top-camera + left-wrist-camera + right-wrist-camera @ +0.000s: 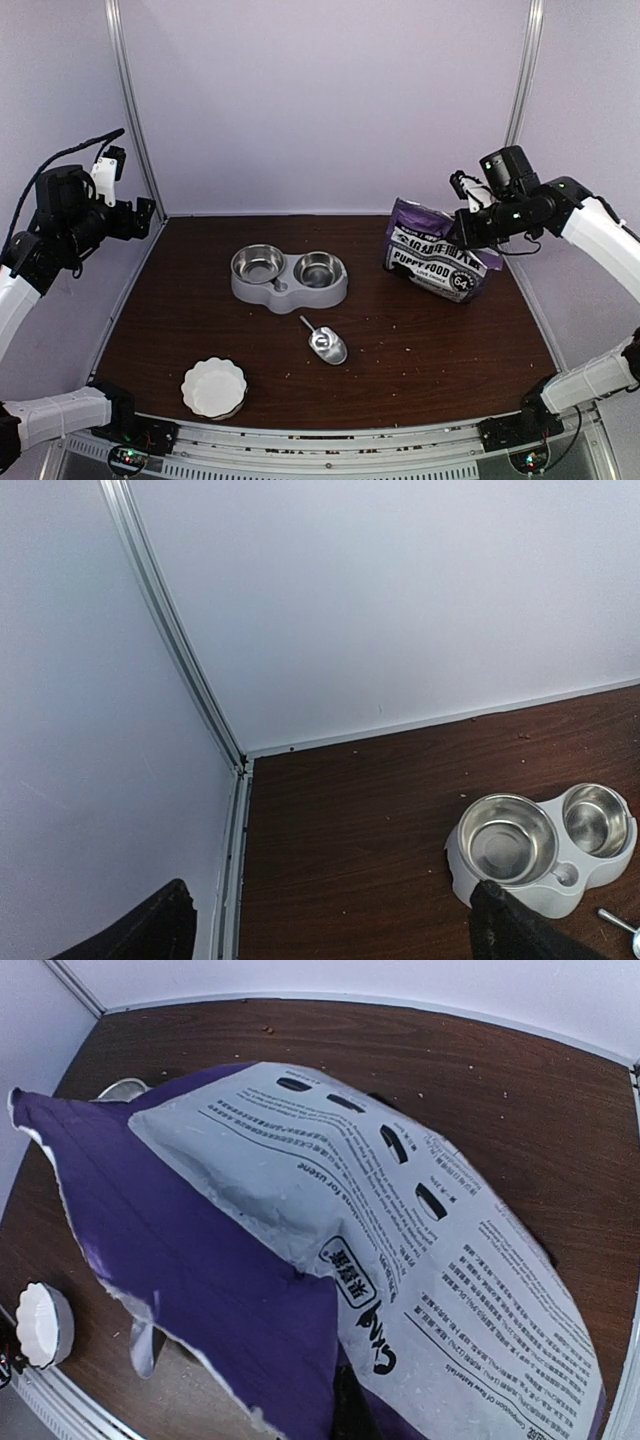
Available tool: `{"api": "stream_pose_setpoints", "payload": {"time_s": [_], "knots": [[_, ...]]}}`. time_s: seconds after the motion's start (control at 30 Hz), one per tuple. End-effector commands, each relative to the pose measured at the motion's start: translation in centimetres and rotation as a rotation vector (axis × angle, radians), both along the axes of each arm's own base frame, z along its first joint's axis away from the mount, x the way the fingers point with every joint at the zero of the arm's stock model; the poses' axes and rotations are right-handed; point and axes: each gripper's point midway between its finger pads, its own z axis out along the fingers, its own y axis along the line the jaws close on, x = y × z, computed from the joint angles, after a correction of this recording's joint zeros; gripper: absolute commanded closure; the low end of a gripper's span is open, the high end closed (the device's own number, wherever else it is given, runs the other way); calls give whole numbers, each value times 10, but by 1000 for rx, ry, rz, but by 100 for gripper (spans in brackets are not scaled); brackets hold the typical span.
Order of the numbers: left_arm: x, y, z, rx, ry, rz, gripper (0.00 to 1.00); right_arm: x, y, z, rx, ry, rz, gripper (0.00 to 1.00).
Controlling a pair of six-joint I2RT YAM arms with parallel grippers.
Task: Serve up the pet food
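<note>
Clerk: Four items on the bench [180, 300]. Item one: bag [437, 258], purple and white, printed, at the far right, top end raised.

Checker: Pet food?

Clerk: No heap in view. Judged to be inside the bag. A few brown specks [267, 1029] lie loose on the wood. Item two: twin-bowl feeder [289, 277], mid-bench, both steel cups bare. Item three: metal scoop [326, 343], just in front of the feeder, nothing in it. Item four: white fluted dish [214, 387], near left, also bare.

Checker: End effectors?

Clerk: Right end effector [458, 222]: pressed together at the bag's upper edge, pinching the film there as far as the overhead view shows. From the wrist, the bag fills much of the frame and the dark fingertips show at the bottom. Left end effector [330, 920]: spread wide, holding nothing, raised at the left side, well apart from every item.

Checker: Handling notes?

Clerk: Pellets: dry, light, loose. Likely to roll and scatter, and not something to pinch. Best moved by pouring, or with the scoop taken at its thin handle. Bag: soft, slick, prone to slump. Contents would shift toward the mouth when tipped. Hold at the top edge or a corner. A second hold low on the body would help steer the pour.

Checker: Risk?

Clerk: Film slipping from a narrow pinch; spill beside the feeder.
</note>
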Motion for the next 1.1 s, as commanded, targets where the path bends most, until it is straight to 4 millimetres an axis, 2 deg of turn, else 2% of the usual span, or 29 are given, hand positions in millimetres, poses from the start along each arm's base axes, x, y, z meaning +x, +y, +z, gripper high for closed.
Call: {"api": "stream_pose_setpoints", "payload": {"time_s": [0.0, 0.07, 0.17, 0.47, 0.53, 0.67, 0.77, 0.97, 1.07], "knots": [[0, -3, 9, -6, -40, -19, 2, -19, 13, 65, 175, -78, 46, 100], [1, -4, 9, -8, -40, -20, 2, -23, 10, 83, 194, -105, 40, 100], [1, -4, 8, -10, -37, -22, 2, -32, 9, 98, 219, -120, 48, 100], [2, -7, 7, -14, -35, -34, 2, -49, 6, 127, 287, -144, 55, 100], [3, -7, 6, -15, -29, -36, 2, -50, 8, 126, 305, -131, 54, 100], [5, -9, 4, -21, -19, -40, 2, -45, 11, 105, 315, -74, 23, 100], [7, -10, 1, -21, -9, -41, 2, -36, 11, 86, 308, -48, -19, 100], [10, -11, -3, -19, 2, -40, 2, -19, 22, 68, 339, -17, -42, 100], [10, -11, -3, -19, 4, -41, 2, -5, 13, 58, 277, -28, -103, 99]]}}
